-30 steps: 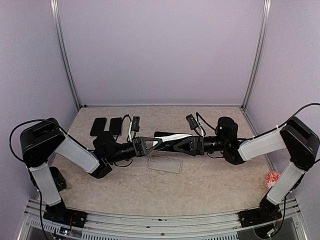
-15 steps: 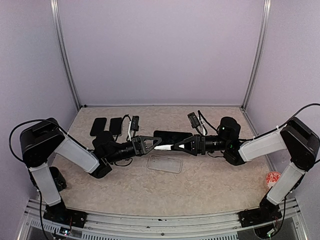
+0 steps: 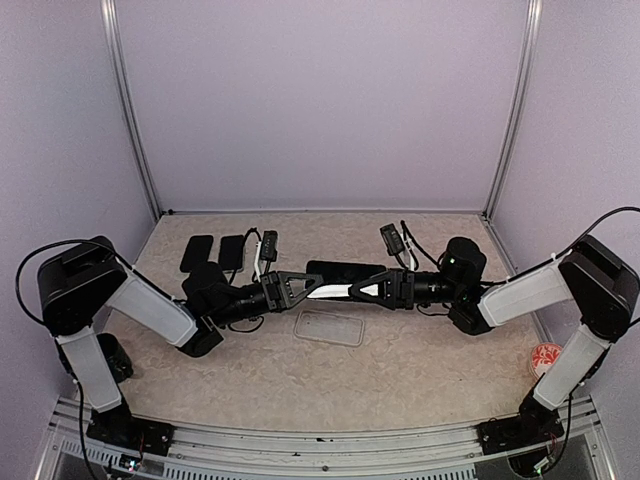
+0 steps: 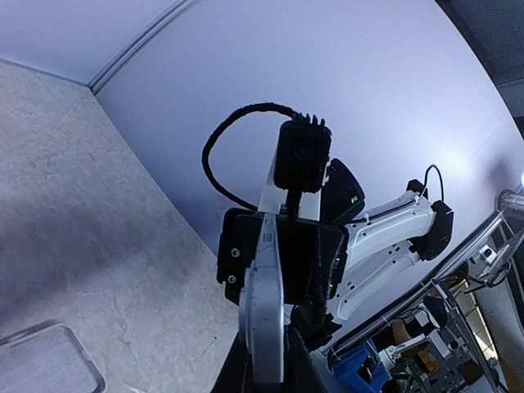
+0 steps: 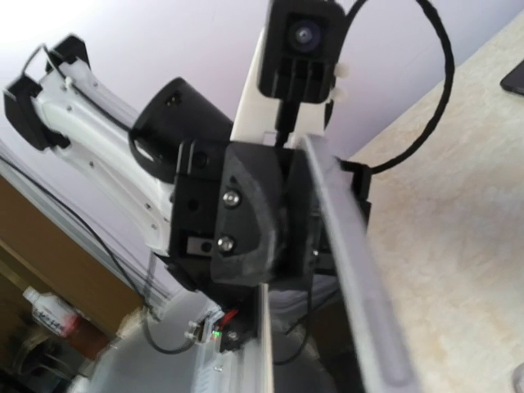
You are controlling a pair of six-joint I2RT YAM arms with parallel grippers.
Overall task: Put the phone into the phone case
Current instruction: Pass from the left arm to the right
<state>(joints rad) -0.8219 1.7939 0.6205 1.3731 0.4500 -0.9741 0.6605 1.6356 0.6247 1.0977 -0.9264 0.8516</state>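
Note:
The phone (image 3: 335, 292) hangs edge-on above the table's middle, a thin silver-white sliver between the two arms. My left gripper (image 3: 318, 287) is shut on its left end. In the left wrist view the phone's grey edge (image 4: 266, 295) rises from between my left gripper (image 4: 266, 360). My right gripper (image 3: 352, 291) meets the phone's right end, with a finger on either side. The frames do not show whether they press on it. The phone's edge (image 5: 348, 262) crosses the right wrist view diagonally. The clear phone case (image 3: 328, 328) lies flat on the table just in front, also visible as the phone case (image 4: 45, 364).
A black phone (image 3: 345, 269) lies flat behind the grippers. Two more dark phones (image 3: 197, 252) (image 3: 231, 250) lie at the back left. Small black devices with cables (image 3: 270, 243) (image 3: 390, 238) sit on the arms. A red-and-white round thing (image 3: 546, 357) rests at the right edge.
My right gripper has closed a little more at the phone's right end. The left gripper kept its hold and barely moved.

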